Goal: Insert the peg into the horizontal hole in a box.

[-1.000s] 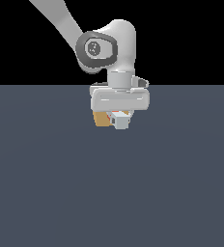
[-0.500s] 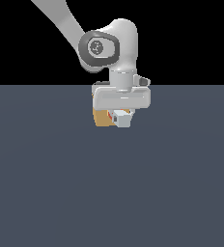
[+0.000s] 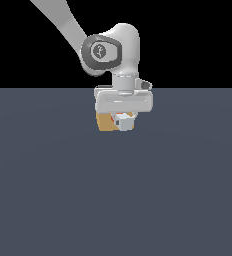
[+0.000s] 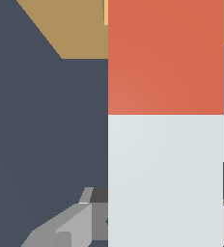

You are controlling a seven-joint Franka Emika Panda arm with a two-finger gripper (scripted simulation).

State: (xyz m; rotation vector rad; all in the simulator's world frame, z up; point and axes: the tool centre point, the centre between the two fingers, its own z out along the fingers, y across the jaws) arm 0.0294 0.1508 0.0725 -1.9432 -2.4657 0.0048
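In the exterior view my gripper (image 3: 123, 123) hangs low over the floor, shut on the peg (image 3: 123, 125). The peg looks small and end-on, with a bit of orange-red showing. The tan box (image 3: 104, 121) sits right behind it, mostly hidden by the hand. In the wrist view the peg (image 4: 165, 144) fills the middle, with its white part near the camera and its orange-red end (image 4: 165, 58) pointing at the box (image 4: 70, 24). The orange end overlaps the box face. The hole is hidden behind the peg. A grey finger (image 4: 61, 234) shows beside the peg.
A flat dark grey-blue floor (image 3: 113, 200) spreads all around the box. The white arm (image 3: 63, 25) comes down from the exterior view's upper left. Nothing else stands on the floor.
The hand has shifted only very slightly sideways. The peg stays gripped in front of the box.
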